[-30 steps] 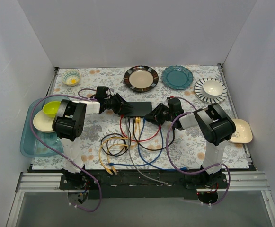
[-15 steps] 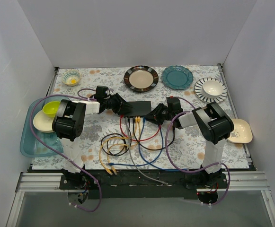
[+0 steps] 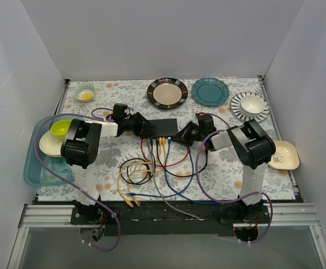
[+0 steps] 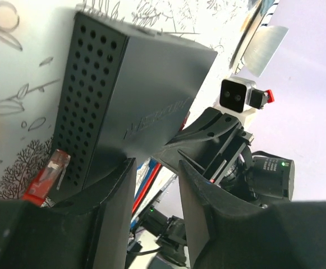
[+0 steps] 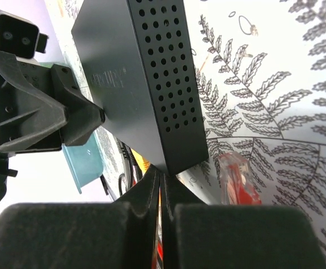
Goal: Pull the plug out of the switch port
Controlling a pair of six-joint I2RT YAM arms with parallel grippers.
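- The switch [image 3: 164, 127], a flat matte black rectangular box, lies on the floral-printed table mat [image 3: 109, 154] between the two arms. Both of its short end walls are perforated.
- A loose tangle of red, yellow, blue, black and grey cables [image 3: 161, 159] fans out from the switch's near long edge. The top view is too small to count which plugs are seated.
- The left gripper [image 4: 158, 167] is at the switch's left end with its fingers spread and a gap showing between them. The switch's corner meets one finger, but I cannot tell whether it is pinched.
- The right gripper [image 5: 161, 180] is at the switch's near right corner, fingers clenched almost flat together. A thin red sliver shows in the slit, too narrow to identify.
- A clear plug on a red cable [image 5: 237, 182] lies on the mat just beside the switch's right end wall, in no socket. A similar plug [image 4: 51, 171] lies against the left end wall.
- Progress, as a judgement: several cables run to the socket edge, so the extraction looks not yet finished. The left arm seems placed to steady the switch and the right to pull. Drawing a plug clear of its port is what is left to do.
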